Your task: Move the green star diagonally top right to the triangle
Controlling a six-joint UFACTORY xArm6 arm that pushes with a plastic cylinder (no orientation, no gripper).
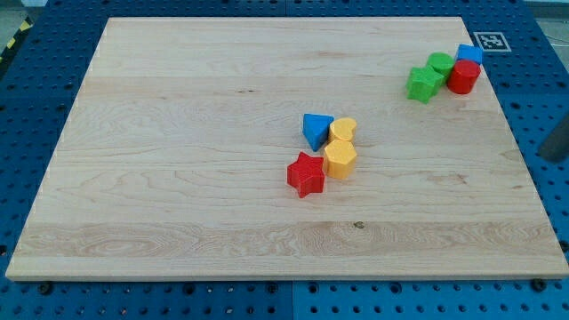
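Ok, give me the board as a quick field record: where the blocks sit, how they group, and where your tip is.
centre cluster: blue triangle, yellow heart, yellow hexagon, red star, packed close
top-right cluster: green star, green cylinder, red cylinder, blue block, shape unclear
green star vs triangle: far to the view's right and above it
my tip: end visible just off the board's right edge; dark rod at the view's right edge
surface: wooden board

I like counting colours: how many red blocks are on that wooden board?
2. A red star sits near the board's middle, touching the yellow hexagon. A red cylinder sits in the top-right cluster, beside the green blocks. None appears hidden.
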